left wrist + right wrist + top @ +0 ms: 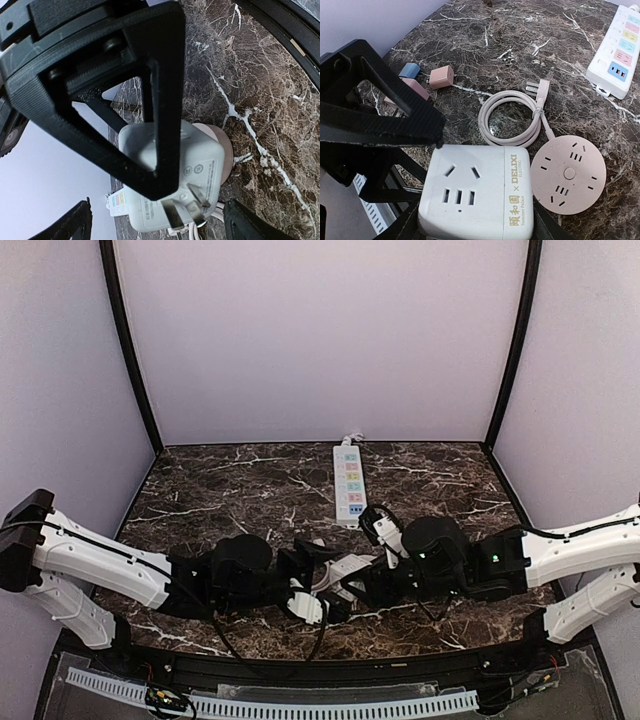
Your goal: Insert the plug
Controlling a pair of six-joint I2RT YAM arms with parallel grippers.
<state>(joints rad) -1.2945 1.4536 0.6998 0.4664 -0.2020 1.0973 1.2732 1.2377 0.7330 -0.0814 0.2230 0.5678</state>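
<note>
A white cube plug adapter [475, 195] sits between my right gripper's [475, 230] fingers, socket face toward that camera. The right gripper is shut on it, well above the table front [345, 568]. In the left wrist view the cube [200, 170] shows its metal prongs [195, 200]. My left gripper [160, 220] is open, its fingers standing apart on either side of the cube. One left finger [395, 120] touches the cube's upper left corner. The white power strip [348, 483] lies at the table's back centre, also in the right wrist view [620, 45].
A round pink socket disc [568, 174] lies beside the cube, its coiled white cable [510, 120] and plug [540, 90] beyond it. Small pink [441, 76] and blue [410, 70] adapters lie farther left. Both arms crowd the front centre [330, 580].
</note>
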